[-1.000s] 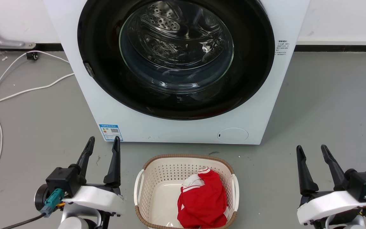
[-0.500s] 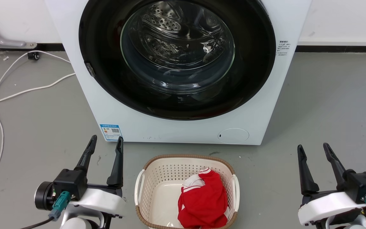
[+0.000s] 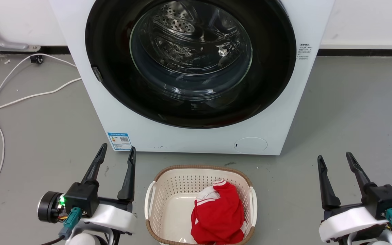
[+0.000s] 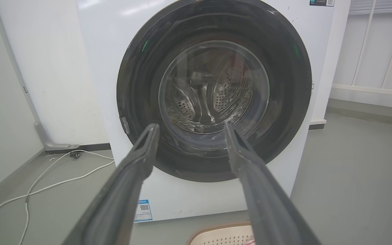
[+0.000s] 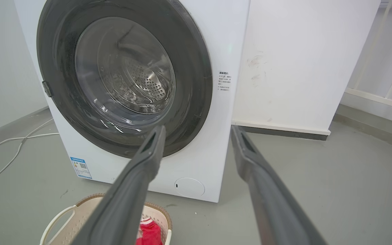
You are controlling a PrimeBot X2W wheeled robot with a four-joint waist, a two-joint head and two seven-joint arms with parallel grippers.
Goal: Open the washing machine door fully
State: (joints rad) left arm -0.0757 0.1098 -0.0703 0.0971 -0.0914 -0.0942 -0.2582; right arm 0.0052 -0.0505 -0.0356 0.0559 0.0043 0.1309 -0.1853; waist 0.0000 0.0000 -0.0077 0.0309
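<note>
My left end effector [image 3: 118, 146] (fingers apart, empty) has edged toward frame centre, lower left — the washing machine door [image 3: 191, 58] stays shut.

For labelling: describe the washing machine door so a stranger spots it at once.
Find the big white washing machine behind the basket. The door is the glossy black disc on its front, with a clear glass bowl centred, unlike the small white cap below.
</note>
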